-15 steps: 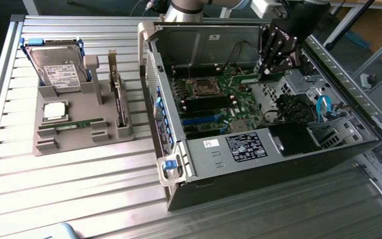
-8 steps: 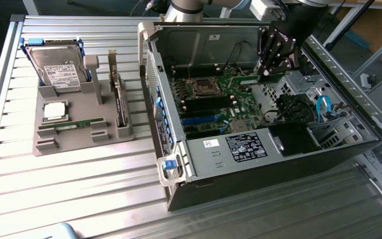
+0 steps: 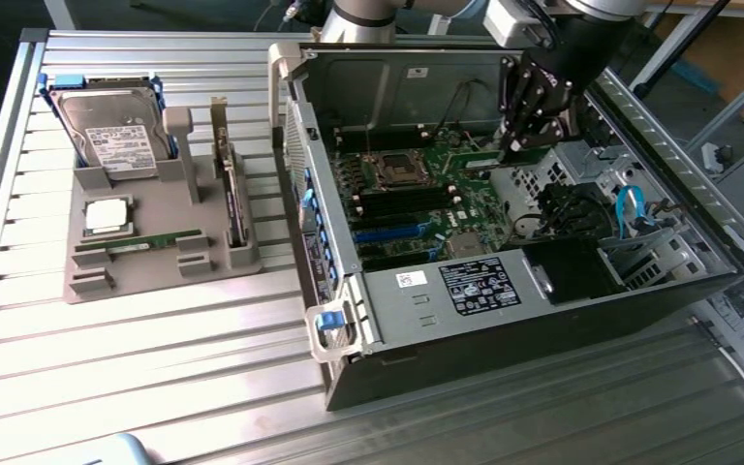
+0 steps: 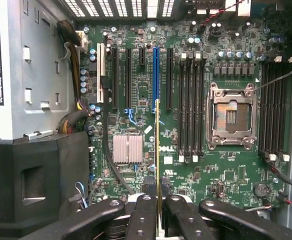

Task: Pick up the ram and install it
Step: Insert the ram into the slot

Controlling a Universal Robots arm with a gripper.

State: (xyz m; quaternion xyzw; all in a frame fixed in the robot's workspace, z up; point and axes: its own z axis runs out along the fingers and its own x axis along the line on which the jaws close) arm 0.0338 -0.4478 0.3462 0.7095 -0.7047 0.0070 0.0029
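Two containers sit on the slatted metal worktop (image 3: 152, 368): an open computer case (image 3: 386, 291) at the centre of the exterior view and, at its nine o'clock, a grey fixture tray (image 3: 152, 281). The case lies with its open side upward and shows a green motherboard (image 3: 424, 194) with a bare processor socket (image 3: 391, 171), a drive cage and blue cables (image 3: 628, 208) at its three o'clock side. The tray holds a hard drive (image 3: 111, 136) standing at its eleven o'clock corner, an expansion card (image 3: 232, 194) upright along its three o'clock edge, a square silver processor chip (image 3: 108, 215) and, below that, another green stick (image 3: 152, 239) lying flat. The arm (image 3: 579, 39) enters from one o'clock and reaches steeply down into the case, the hand (image 3: 523, 150) low near the case's twelve o'clock wall. In the wrist view the hand (image 4: 158, 192) is pinched on the ram (image 4: 158, 150), which is seen edge-on and runs parallel to the black memory slots (image 4: 192, 105), over the board in line with the blue expansion slot; whether it touches the board cannot be told. Case walls ring the hand closely, while bare slats lie at six o'clock of the case and the tray.
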